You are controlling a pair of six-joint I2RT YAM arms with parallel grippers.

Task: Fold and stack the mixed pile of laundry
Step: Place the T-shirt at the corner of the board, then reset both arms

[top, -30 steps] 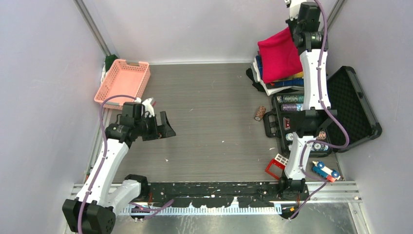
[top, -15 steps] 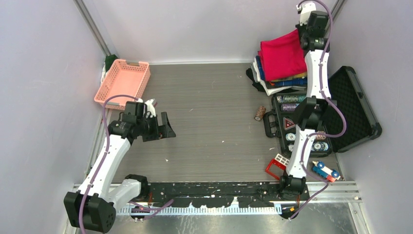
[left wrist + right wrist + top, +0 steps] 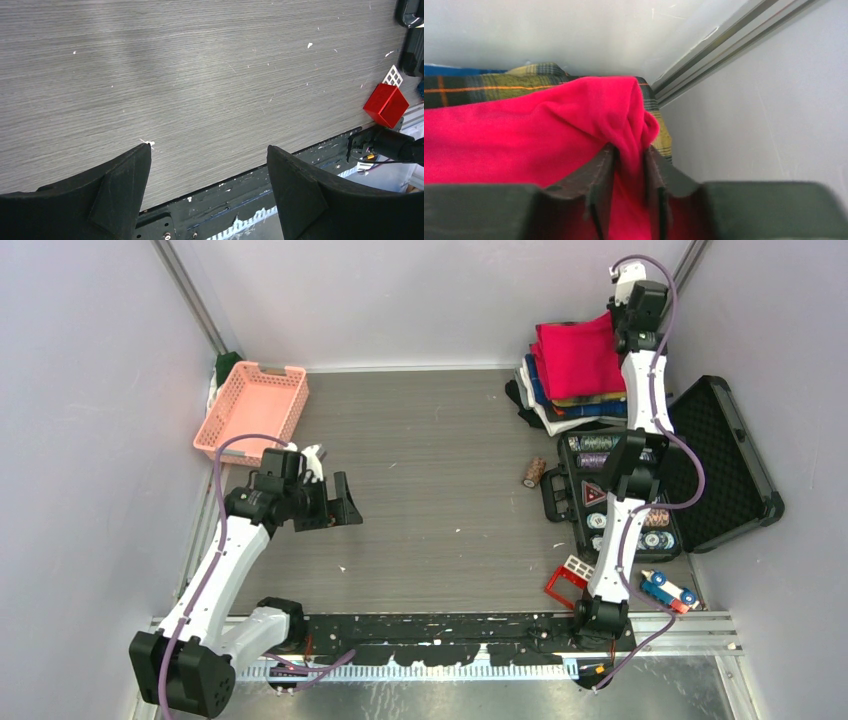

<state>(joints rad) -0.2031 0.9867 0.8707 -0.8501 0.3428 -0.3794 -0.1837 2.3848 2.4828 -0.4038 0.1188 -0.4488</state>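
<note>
While the right arm [image 3: 640, 410] stretches nearly straight from its base to the far right corner of the desk [image 3: 440, 440], its elbow sits above an open black case [image 3: 720, 455] and its wrist is raised beside the back wall. The right gripper [image 3: 618, 320] is opening around a bunched edge of the red T-shirt [image 3: 575, 355]. In the wrist view a fold of that red cloth sits between the two dark fingers [image 3: 601, 175] and humps up just past their tips. The T-shirt drapes down and to the left from the gripper, lying as the top layer of a garment stack in that corner. Directly beneath it is the yellow-and-black plaid shirt [image 3: 499, 85], whose edge shows behind and beside the red cloth. From above, only a thin yellowish strip [image 3: 595, 398] of it peeks out below the red, over blue, white and dark layers.

The left arm [image 3: 225, 560] is bent at the elbow along the left side of the desk, its forearm turned inward. The left gripper [image 3: 340, 502] is spread wide and holds nothing, hanging over bare woodgrain. A pink basket [image 3: 255, 405] lies beyond it toward the far left corner. Its wrist camera looks across the desk to a small red block [image 3: 385, 104] near the front edge.
</note>
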